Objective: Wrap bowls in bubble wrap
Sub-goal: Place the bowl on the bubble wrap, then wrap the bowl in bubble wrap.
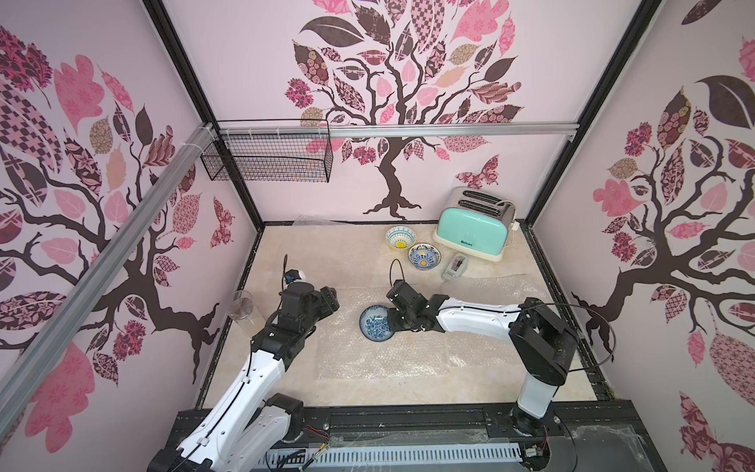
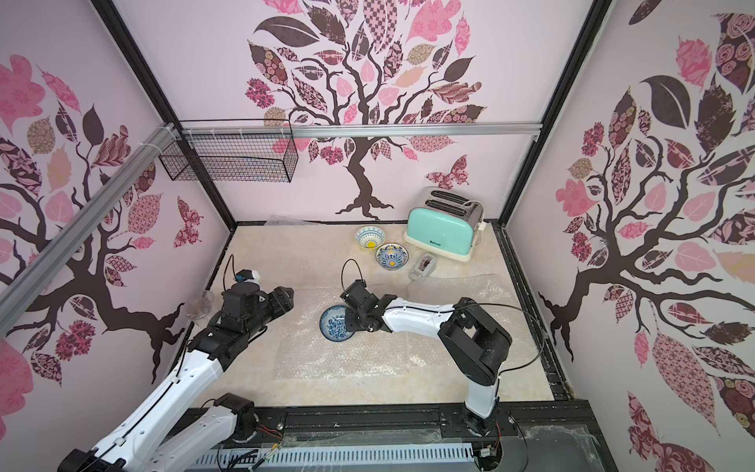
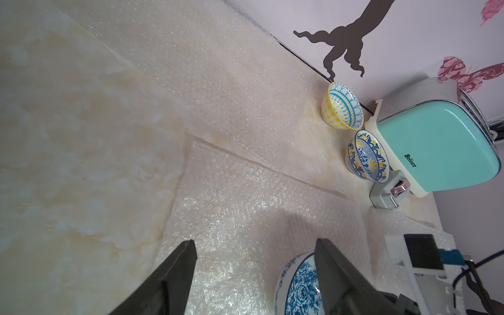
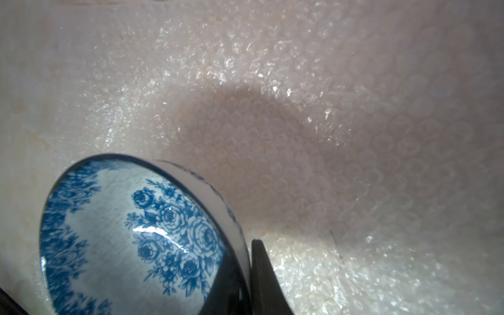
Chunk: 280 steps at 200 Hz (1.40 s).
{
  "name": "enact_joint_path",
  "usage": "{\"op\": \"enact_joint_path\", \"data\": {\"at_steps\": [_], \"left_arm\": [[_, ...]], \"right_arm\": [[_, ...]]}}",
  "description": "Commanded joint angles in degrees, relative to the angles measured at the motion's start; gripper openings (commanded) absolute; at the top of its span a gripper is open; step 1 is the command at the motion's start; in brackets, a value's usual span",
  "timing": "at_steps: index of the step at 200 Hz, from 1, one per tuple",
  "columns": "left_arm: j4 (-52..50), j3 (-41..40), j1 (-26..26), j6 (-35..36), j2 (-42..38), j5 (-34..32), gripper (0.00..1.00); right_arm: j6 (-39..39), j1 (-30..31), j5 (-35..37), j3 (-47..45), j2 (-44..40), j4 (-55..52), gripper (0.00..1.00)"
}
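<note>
The all-blue floral bowl (image 1: 376, 323) (image 2: 335, 325) (image 4: 131, 237) is tilted over a flat sheet of bubble wrap (image 1: 367, 355) (image 2: 327, 359) (image 4: 300, 131). My right gripper (image 1: 393, 323) (image 2: 351, 323) (image 4: 246, 261) is shut on its rim, one finger inside and one outside. My left gripper (image 1: 331, 300) (image 2: 287, 300) (image 3: 255, 242) hangs open just left of the bowl (image 3: 298, 289), over the same sheet (image 3: 245, 201), holding nothing. Two bowls with yellow centres (image 1: 400, 238) (image 1: 425, 256) (image 3: 342, 109) (image 3: 366, 155) stand at the back.
A mint toaster (image 1: 476, 229) and a grey tape dispenser (image 1: 454, 266) sit at the back right by the two bowls. A clear glass (image 1: 242, 308) stands at the left edge. More bubble wrap (image 1: 494, 286) lies to the right. A wire basket (image 1: 269, 157) hangs on the back wall.
</note>
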Motion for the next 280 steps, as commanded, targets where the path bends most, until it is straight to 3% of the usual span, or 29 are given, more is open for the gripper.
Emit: {"op": "enact_joint_path", "data": {"at_steps": [1, 41, 63, 93, 116, 188, 232, 280], "left_arm": [[1.7, -1.0, 0.4, 0.2, -0.5, -0.8, 0.75], [2.1, -1.3, 0.4, 0.2, 0.5, -0.9, 0.76], [3.9, -2.4, 0.9, 0.4, 1.4, -2.6, 0.78], [9.5, -4.4, 8.0, -0.9, 7.6, 2.4, 0.8], [13.5, -3.7, 12.2, -0.6, 13.9, 6.8, 0.79], [21.6, 1.1, 15.1, 0.3, 34.0, 11.7, 0.75], [25.4, 2.4, 15.8, 0.3, 41.7, 16.2, 0.66], [27.4, 3.4, 15.6, 0.6, 44.0, 18.4, 0.38]], "right_arm": [[-0.1, 0.3, 1.1, 2.7, 0.5, -0.4, 0.04], [-0.9, 0.3, 0.9, 3.8, 1.5, -1.7, 0.18], [-1.6, 0.3, 2.1, 3.8, -1.5, -2.6, 0.36], [-3.7, 0.3, 7.5, 2.6, -9.1, -3.4, 0.56], [-5.5, 0.0, 9.7, -1.3, -15.0, -0.6, 0.58], [-7.3, -2.6, 8.4, -11.4, -25.4, 2.2, 0.59], [-7.7, -4.4, 7.9, -14.5, -28.0, 2.6, 0.59], [-7.5, -5.6, 6.7, -15.5, -28.8, 3.6, 0.58]]}}
